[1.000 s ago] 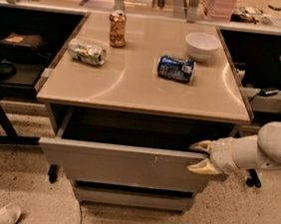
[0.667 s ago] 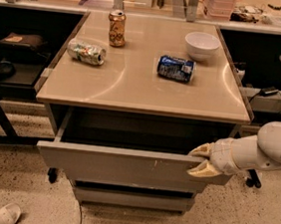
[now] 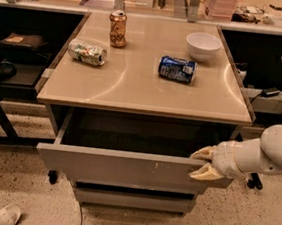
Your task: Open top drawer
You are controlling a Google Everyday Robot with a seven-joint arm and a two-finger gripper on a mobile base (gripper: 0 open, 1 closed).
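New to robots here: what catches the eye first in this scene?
The white arm with its end effector at the right end of the top drawer, which stands partly open under the table. Next, on top: a blue can lying on its side near a white bowl.

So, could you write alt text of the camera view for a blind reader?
A white robot arm's gripper holds the right end of the front of the top drawer, which stands partly open under a beige table. On the table are an upright can, a crushed can on its side, a blue can on its side and a white bowl.
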